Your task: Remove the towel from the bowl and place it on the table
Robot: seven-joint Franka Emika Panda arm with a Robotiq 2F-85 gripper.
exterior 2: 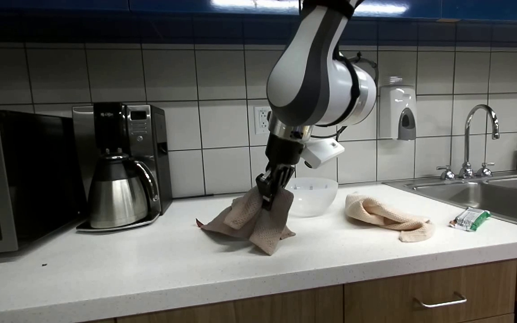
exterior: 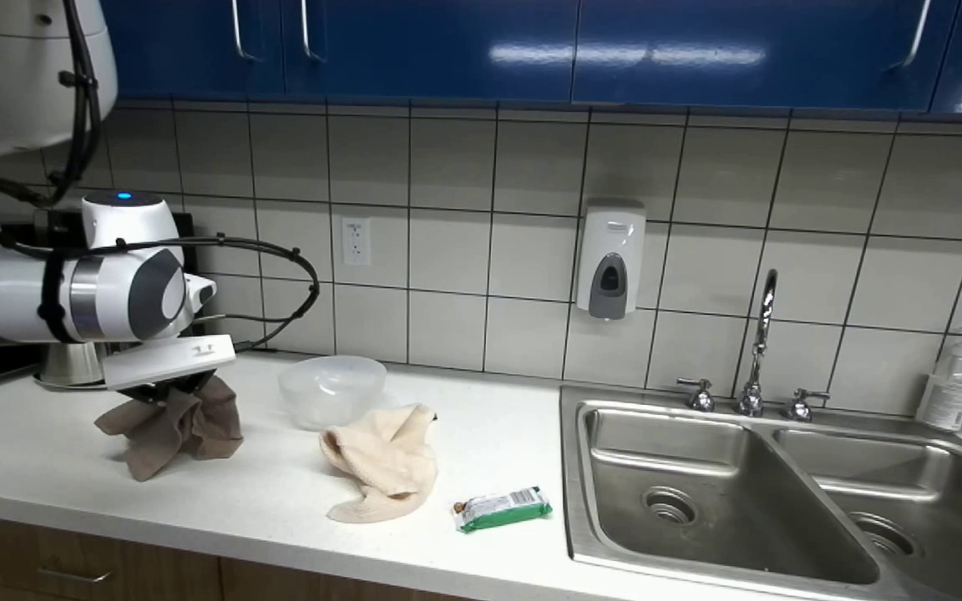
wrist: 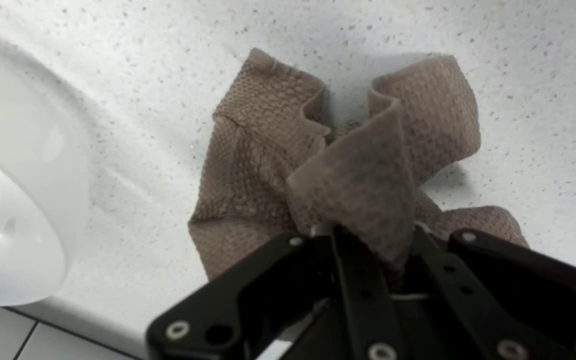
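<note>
A brown towel [exterior: 218,421] is bunched under my gripper [exterior: 168,391], left of the bowl in an exterior view. In the wrist view a fold of the towel [wrist: 253,175] stands between the two fingers of my gripper [wrist: 372,231], which are closed on it. In an exterior view the towel [exterior 2: 265,235] drapes around the gripper [exterior 2: 271,193], its lower edges at or just above the countertop; I cannot tell which. The translucent white bowl [exterior: 314,396] stands upright beside it and looks empty. The bowl also shows in the wrist view [wrist: 18,150] at the left.
A beige towel [exterior: 389,463] lies crumpled on the white countertop [exterior: 281,509] near the bowl. A green and white packet [exterior: 502,511] lies before the sink [exterior: 573,467]. A coffee maker [exterior 2: 157,157] and a microwave [exterior 2: 7,179] stand at the left in an exterior view.
</note>
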